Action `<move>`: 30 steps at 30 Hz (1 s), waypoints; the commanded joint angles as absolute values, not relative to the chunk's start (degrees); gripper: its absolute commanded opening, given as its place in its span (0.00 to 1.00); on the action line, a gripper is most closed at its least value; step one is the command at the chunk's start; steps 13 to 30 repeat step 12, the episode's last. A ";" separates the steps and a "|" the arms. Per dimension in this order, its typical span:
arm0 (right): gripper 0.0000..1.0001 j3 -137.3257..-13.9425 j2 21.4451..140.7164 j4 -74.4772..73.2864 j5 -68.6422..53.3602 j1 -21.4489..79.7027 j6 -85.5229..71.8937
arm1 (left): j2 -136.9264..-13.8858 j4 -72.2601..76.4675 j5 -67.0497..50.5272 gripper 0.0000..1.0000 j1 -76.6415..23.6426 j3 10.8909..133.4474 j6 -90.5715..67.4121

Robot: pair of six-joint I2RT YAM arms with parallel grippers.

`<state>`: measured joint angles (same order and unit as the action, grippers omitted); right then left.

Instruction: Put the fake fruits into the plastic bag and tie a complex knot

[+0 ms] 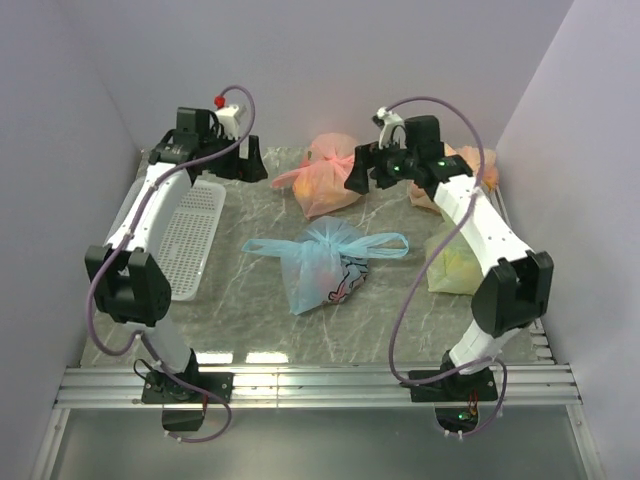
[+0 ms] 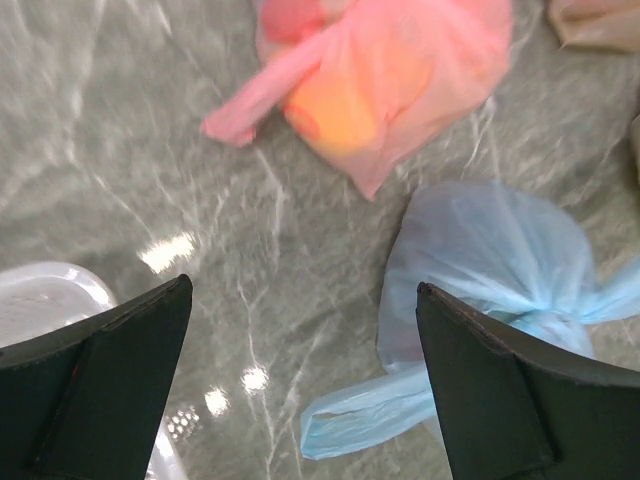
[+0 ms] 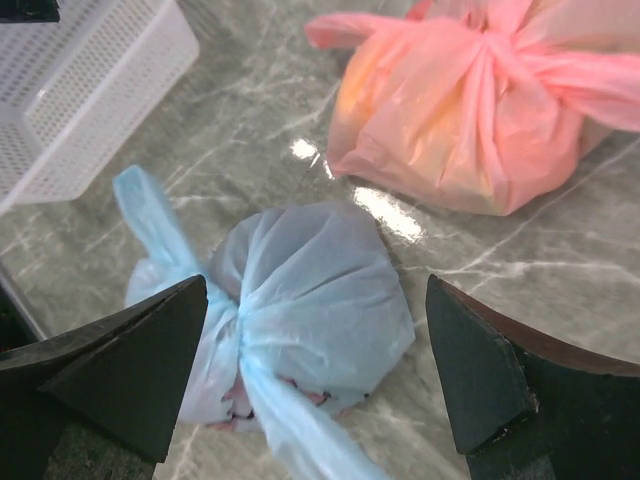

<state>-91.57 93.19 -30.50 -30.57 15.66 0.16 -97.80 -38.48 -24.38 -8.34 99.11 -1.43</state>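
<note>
The light blue plastic bag (image 1: 322, 262) lies tied in the middle of the table, its knot (image 1: 340, 243) on top with long blue ends sticking out left and right. The fruits inside are hidden; only a pink and dark print shows through. The bag also shows in the left wrist view (image 2: 490, 250) and in the right wrist view (image 3: 300, 290), with the knot (image 3: 235, 315) at its left. My left gripper (image 1: 247, 163) is open and empty, raised at the back left. My right gripper (image 1: 360, 172) is open and empty, raised at the back, above the bag.
A tied pink-orange bag (image 1: 326, 178) lies behind the blue bag. Another pink-orange bag (image 1: 470, 165) and a yellow-green bag (image 1: 455, 260) lie at the right under my right arm. A white perforated tray (image 1: 190, 235) stands along the left side.
</note>
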 commanded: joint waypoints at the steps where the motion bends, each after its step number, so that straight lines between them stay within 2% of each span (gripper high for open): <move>1: 0.97 -90.80 95.18 -24.88 -25.14 16.52 -3.59 | -99.31 -35.25 -23.28 0.99 -8.44 95.90 -3.61; 12: 0.98 -81.83 90.18 -22.41 -25.31 18.46 -5.27 | -97.39 -32.60 -18.45 0.99 -8.70 88.15 -2.38; 30: 0.98 -81.83 90.18 -22.41 -25.31 18.46 -5.27 | -97.39 -32.60 -18.45 0.99 -8.70 88.15 -2.38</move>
